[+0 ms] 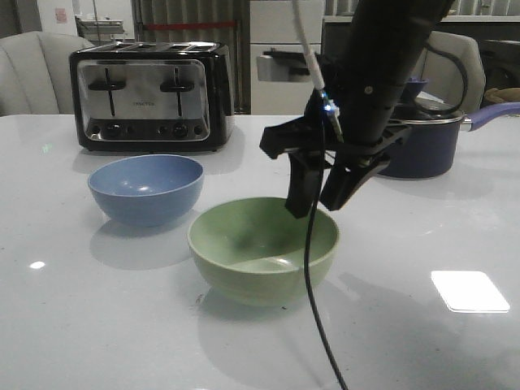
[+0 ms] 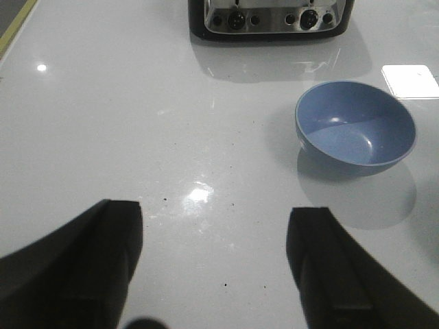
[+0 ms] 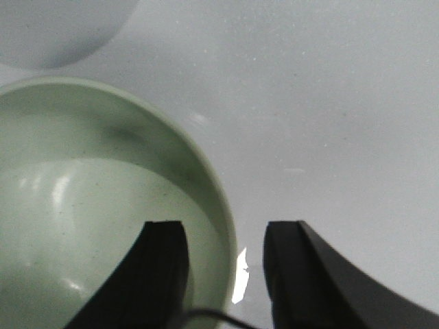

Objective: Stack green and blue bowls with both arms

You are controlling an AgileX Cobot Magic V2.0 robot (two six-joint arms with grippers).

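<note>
While poised over the far rim of the green bowl [image 1: 262, 248], right claw [image 1: 322, 197] spread open, one finger inside the rim and one outside, holding nothing, left claw [image 2: 216, 264] wide open and empty above bare worktop [image 2: 137, 137], blue bowl [image 1: 146, 188] just beside the green one, apart, toaster [image 1: 151, 96] behind.

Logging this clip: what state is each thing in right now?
Green bowl: upright, empty, unstacked.
Blue bowl: upright, empty, apart from green.
Right gripper: open, fingers straddling the green bowl's rim.
Left gripper: open, holding nothing.
Saucepan: lid on.
Toaster: levers up.
</note>
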